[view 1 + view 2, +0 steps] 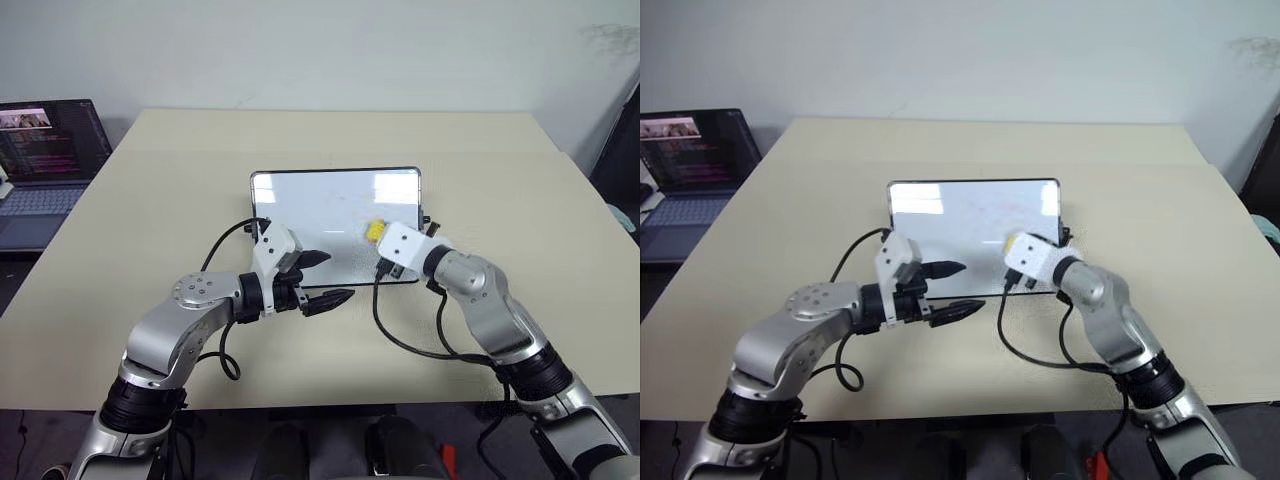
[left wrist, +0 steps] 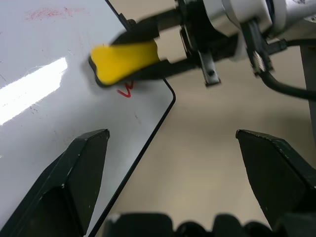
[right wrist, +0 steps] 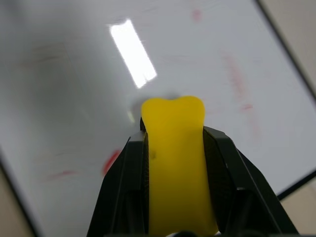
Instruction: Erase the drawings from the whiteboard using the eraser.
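Left wrist view shows the right gripper (image 2: 133, 52) clamped on the eraser (image 2: 123, 60), pressed to the whiteboard (image 2: 44, 113) just above a red squiggle (image 2: 126, 90) near its corner. Best to drag it flat across that mark with steady pressure. Beside the whiteboard's lower edge, the left gripper (image 1: 320, 279) hangs with jaws wide and empty.

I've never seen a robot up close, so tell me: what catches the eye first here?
The yellow eraser stands out, pinched in the right gripper against the right part of the whiteboard standing mid-table. Beside it a red squiggle remains near the board's corner, with faint red smears elsewhere. The left gripper hangs open at the board's lower edge.
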You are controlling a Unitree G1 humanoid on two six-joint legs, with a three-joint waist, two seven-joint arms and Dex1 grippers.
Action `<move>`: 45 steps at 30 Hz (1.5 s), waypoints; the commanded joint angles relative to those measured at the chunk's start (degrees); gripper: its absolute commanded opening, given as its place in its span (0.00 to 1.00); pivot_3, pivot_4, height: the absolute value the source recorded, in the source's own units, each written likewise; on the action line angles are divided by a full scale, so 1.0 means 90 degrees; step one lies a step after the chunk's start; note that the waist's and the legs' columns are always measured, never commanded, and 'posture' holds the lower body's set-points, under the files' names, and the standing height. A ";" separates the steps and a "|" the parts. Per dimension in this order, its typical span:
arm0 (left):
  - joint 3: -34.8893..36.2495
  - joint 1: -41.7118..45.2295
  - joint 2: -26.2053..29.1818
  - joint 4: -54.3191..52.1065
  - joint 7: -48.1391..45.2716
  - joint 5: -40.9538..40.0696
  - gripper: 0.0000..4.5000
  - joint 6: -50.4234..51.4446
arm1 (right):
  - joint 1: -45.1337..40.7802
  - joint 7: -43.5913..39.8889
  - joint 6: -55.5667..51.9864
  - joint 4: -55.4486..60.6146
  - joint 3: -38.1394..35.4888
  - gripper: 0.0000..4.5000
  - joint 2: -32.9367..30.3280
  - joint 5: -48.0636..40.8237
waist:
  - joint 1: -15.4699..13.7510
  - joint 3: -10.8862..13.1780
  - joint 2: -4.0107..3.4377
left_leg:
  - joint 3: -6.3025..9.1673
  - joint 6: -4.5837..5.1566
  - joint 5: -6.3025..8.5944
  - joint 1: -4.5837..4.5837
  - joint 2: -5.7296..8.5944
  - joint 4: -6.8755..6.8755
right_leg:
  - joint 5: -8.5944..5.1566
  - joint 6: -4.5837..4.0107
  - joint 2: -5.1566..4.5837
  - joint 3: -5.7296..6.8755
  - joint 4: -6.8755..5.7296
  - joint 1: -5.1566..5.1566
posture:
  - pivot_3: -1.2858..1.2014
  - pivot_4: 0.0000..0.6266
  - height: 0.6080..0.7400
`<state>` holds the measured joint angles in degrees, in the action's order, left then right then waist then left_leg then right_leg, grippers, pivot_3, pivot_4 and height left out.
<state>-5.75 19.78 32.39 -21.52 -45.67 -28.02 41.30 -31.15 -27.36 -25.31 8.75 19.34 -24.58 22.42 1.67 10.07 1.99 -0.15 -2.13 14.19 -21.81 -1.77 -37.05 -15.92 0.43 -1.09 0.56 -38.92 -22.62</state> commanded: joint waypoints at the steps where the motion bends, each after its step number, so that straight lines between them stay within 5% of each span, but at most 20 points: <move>1: 0.0055 -0.0016 0.0023 -0.0223 -0.0008 -0.0094 1.00 -0.0021 | -0.0142 0.0381 0.0042 -0.0174 -0.0315 0.27 -0.0014 0.0169 | -0.0002 0.0000 0.0000 | 0.0000 0.0000 0.0000 -0.0004 0.0000 0.0001 | 0.0000 0.0000 0.0000 0.0000 0.0002 -0.0001 | 0.52 0.24 1.00; 17: 0.0088 -0.0043 0.0025 -0.0266 0.0010 -0.0107 1.00 0.0018 | 0.0345 -0.0759 -0.0268 0.0249 0.0145 0.26 -0.0098 -0.0077 | 0.0013 0.0000 0.0000 | -0.0001 0.0001 0.0001 -0.0002 -0.0003 0.0006 | -0.0003 0.0001 -0.0004 0.0002 0.0005 -0.0002 | 0.52 0.24 1.00; 21: 0.0090 -0.0041 0.0038 -0.0230 -0.0003 -0.0090 1.00 0.0002 | 0.0160 -0.0387 -0.0166 0.0174 -0.0345 0.26 0.0080 -0.0296 | 0.0014 0.0001 0.0000 | -0.0001 0.0001 0.0001 -0.0001 -0.0003 0.0006 | -0.0003 0.0001 -0.0003 0.0001 0.0005 -0.0001 | 0.52 0.24 1.00; 29: 0.0132 -0.0156 0.0258 -0.0171 -0.0135 -0.0032 1.00 -0.0107 | 0.0615 -0.0815 -0.1149 0.1200 -0.2141 0.26 0.0697 -0.2497 | -0.0010 0.0007 -0.0002 | 0.0000 -0.0001 0.0003 -0.0035 -0.0003 0.0013 | -0.0005 0.0002 -0.0005 0.0002 0.0010 -0.0028 | 0.52 0.24 1.00; 36: 0.0090 -0.0460 0.0570 -0.0104 -0.0368 0.0083 1.00 -0.0342 | 0.2155 -0.1549 -0.1336 0.2685 -0.3025 0.26 -0.0091 -0.3793 | -0.0026 0.0009 -0.0006 | 0.0006 0.0001 0.0019 -0.0101 0.0000 0.0013 | -0.0003 -0.0008 -0.0008 0.0009 0.0023 -0.0079 | 0.52 0.24 1.00; 45: -0.0320 -0.0565 0.0733 0.0181 -0.0850 0.0481 1.00 -0.0951 | 0.4218 -0.1613 -0.0031 0.3012 -0.2909 0.26 -0.1446 -0.3005 | -0.0023 0.0009 -0.0006 | -0.0001 0.0003 0.0023 -0.0093 0.0006 0.0008 | -0.0022 0.0022 -0.0003 0.0006 0.0021 -0.0074 | 0.52 0.24 1.00</move>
<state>-8.29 14.15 38.62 -19.85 -52.37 -24.39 34.37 6.58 -42.87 -28.82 34.42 -6.82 -36.73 -6.43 1.46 10.16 1.93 -0.17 -2.10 14.40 -22.63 -1.71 -36.97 -16.13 0.63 -1.11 0.61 -38.74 -23.28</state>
